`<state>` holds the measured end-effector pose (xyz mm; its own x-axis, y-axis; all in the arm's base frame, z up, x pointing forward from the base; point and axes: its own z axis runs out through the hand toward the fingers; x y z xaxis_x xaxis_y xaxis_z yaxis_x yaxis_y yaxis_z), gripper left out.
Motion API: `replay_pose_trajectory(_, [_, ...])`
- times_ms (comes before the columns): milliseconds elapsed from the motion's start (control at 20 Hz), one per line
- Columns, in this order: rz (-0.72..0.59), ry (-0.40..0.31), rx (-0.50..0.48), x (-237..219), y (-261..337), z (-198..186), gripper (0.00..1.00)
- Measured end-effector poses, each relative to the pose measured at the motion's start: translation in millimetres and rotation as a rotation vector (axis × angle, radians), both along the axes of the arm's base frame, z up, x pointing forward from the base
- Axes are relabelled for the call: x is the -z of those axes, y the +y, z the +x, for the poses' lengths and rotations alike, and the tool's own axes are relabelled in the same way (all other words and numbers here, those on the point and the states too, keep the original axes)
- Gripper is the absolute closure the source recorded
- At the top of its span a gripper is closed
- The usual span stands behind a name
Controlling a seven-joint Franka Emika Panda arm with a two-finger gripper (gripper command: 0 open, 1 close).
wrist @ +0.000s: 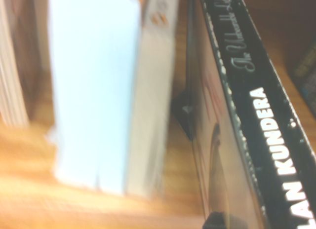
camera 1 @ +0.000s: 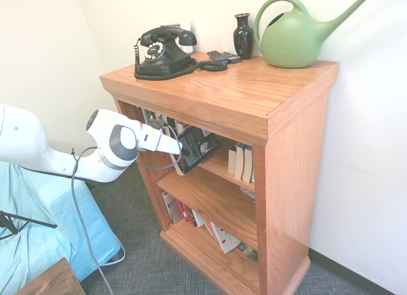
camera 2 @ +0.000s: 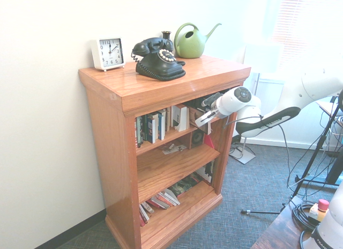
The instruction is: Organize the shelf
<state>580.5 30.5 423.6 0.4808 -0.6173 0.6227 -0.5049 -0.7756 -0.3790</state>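
Note:
The reddish-brown shelf (camera 1: 254, 98) (camera 2: 123, 147) stands against the wall. My gripper (camera 1: 180, 149) (camera 2: 200, 119) reaches into the front of its top shelf level and is shut on a black book (camera 1: 198, 149), which tilts at the opening. Up close in the wrist view, that black book (wrist: 261, 120) shows a spine reading "KUNDERA", and a white book (wrist: 98, 91) stands beside it on the wooden board. More books (camera 2: 155, 125) stand upright on the same level. The fingertips themselves are partly hidden by the book.
On top sit a black rotary telephone (camera 1: 164, 52), a dark vase (camera 1: 243, 34), a remote (camera 1: 224, 56), a green watering can (camera 1: 296, 37) and a white clock (camera 2: 109, 52). Leaning books (camera 1: 222, 236) fill the bottom level. A blue-draped object (camera 1: 44, 225) stands beside the arm.

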Motion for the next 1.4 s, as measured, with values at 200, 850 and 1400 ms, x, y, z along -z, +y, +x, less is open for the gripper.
replay_pose_trajectory(200, [0.062,-0.006,0.007,0.7,5.2,14.9,1.0])
replay_pose_trajectory(850, [0.029,-0.01,-0.004,-2.0,3.6,32.8,0.0])
replay_pose_trajectory(1400, [-0.011,-0.029,-0.051,-13.9,18.7,25.2,0.0])
